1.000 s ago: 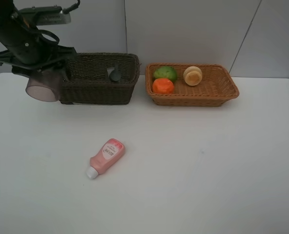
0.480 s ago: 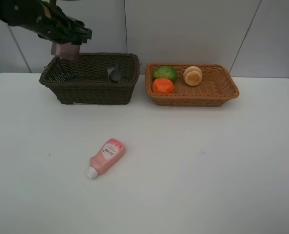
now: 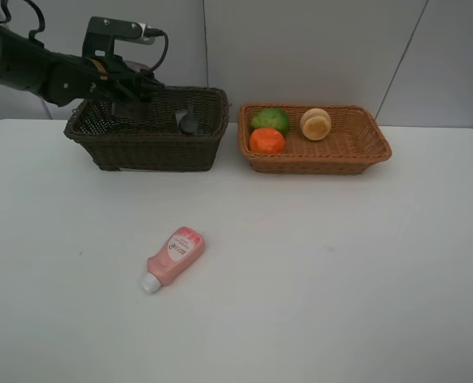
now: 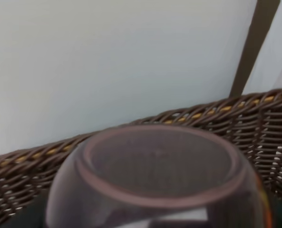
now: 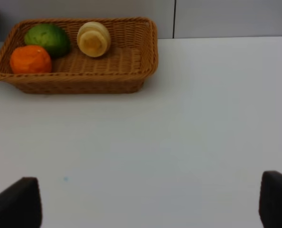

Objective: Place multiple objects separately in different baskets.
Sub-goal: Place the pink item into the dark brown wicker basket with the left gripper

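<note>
My left gripper (image 3: 129,99) reaches over the back left of the dark brown basket (image 3: 158,148) and is shut on the translucent mauve cup (image 4: 155,175), still being lowered into the basket. The basket's woven wall (image 4: 255,123) stands just behind the cup. A dark grey black-capped bottle (image 3: 187,120) lies in that basket. The pink white-capped bottle (image 3: 173,257) lies on the table. The light basket (image 3: 320,163) holds the green fruit (image 3: 270,119), the orange (image 3: 266,140) and a pale round thing (image 3: 315,124). My right gripper (image 5: 145,206) is open over bare table.
The white table (image 3: 340,263) spreads in front of both baskets. A grey wall stands right behind the baskets. In the right wrist view the light basket (image 5: 131,78) lies ahead with the three things in it.
My left arm lifted the cup from the left side of the dark basket, carried it over the rim and is lowering it inside. Nothing else moved.
</note>
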